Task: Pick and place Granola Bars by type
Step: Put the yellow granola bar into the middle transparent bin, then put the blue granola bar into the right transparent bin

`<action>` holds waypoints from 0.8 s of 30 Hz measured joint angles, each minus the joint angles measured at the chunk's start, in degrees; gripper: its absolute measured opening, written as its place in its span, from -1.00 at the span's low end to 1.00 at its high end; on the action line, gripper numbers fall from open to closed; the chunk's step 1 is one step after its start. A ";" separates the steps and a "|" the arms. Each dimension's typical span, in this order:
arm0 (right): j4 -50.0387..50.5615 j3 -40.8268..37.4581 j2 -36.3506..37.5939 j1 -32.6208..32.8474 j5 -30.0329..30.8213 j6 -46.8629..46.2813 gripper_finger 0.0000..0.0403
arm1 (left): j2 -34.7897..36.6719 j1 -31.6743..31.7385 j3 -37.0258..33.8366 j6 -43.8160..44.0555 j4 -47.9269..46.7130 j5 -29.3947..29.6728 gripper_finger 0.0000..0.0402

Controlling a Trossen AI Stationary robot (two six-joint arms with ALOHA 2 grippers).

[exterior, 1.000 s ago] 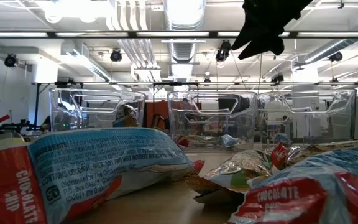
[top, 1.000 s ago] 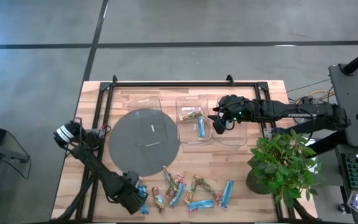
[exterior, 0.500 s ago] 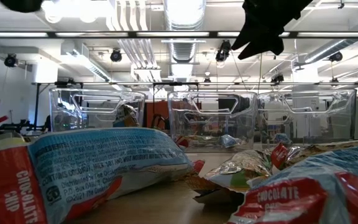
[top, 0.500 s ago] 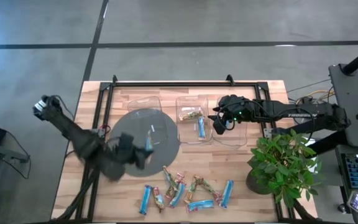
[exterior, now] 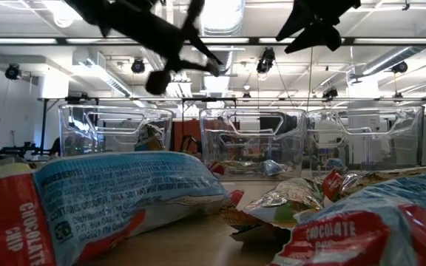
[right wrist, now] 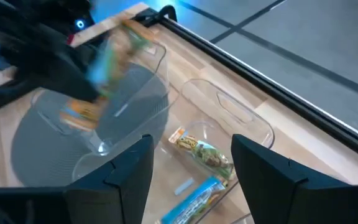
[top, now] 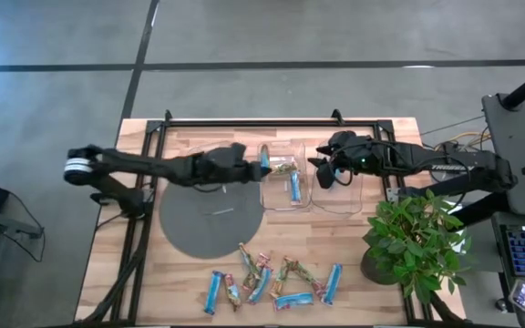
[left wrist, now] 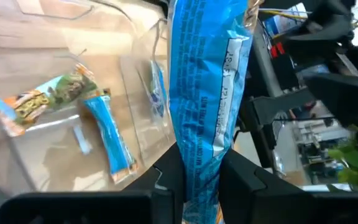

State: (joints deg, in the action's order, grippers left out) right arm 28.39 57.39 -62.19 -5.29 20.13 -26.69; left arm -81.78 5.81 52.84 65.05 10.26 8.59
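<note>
Blue wrapped granola bar [left wrist: 207,93] sits clamped between your left gripper's [top: 255,168] two dark fingers [left wrist: 244,180], standing up out of them in the left wrist view. From the high view that gripper hangs at the edge of the middle clear plastic rectangular bin [top: 305,146], over the rim on the side of the round grey mat [top: 210,211].

Inside that middle bin you've got one blue bar [top: 295,187] and one green and tan multicoloured bar [top: 283,168] lying beside each other; the left wrist view shows both on the bin floor [left wrist: 107,143].

Your right gripper [top: 321,170] hovers over the gap between the middle bin and the clear bin [top: 372,202] next to it, fingers [right wrist: 263,174] about half open, nothing between them.

Rest of the bars, a mixed row of blue and multicoloured wrapped bars [top: 272,282], lies along the near edge of the light wooden table [top: 335,237], well apart from the bins. Low view has them close up [exterior: 117,196], with the three bins behind.

Green leafy potted plant [top: 417,244] stands at the table's corner on the right arm's side.
</note>
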 joint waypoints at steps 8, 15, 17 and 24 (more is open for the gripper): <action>3.27 -0.16 0.22 0.05 -0.06 -2.91 0.02 | -13.65 1.35 7.20 -0.10 -1.14 -4.12 -0.63; 3.22 -0.24 0.22 0.03 -0.08 -2.94 0.02 | -16.91 1.26 14.97 -6.16 -6.31 -7.13 -0.24; 3.25 -0.24 0.22 0.03 -0.08 -2.94 0.02 | -16.23 1.26 17.00 -6.62 -12.88 -5.42 -0.16; 3.36 -0.52 0.06 0.02 -0.06 -2.86 0.02 | -12.30 0.34 22.26 -12.39 -35.03 -2.32 -0.09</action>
State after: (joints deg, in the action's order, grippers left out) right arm 31.76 56.87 -62.13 -5.27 20.07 -29.55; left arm -94.08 6.16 75.10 52.66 -24.77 6.26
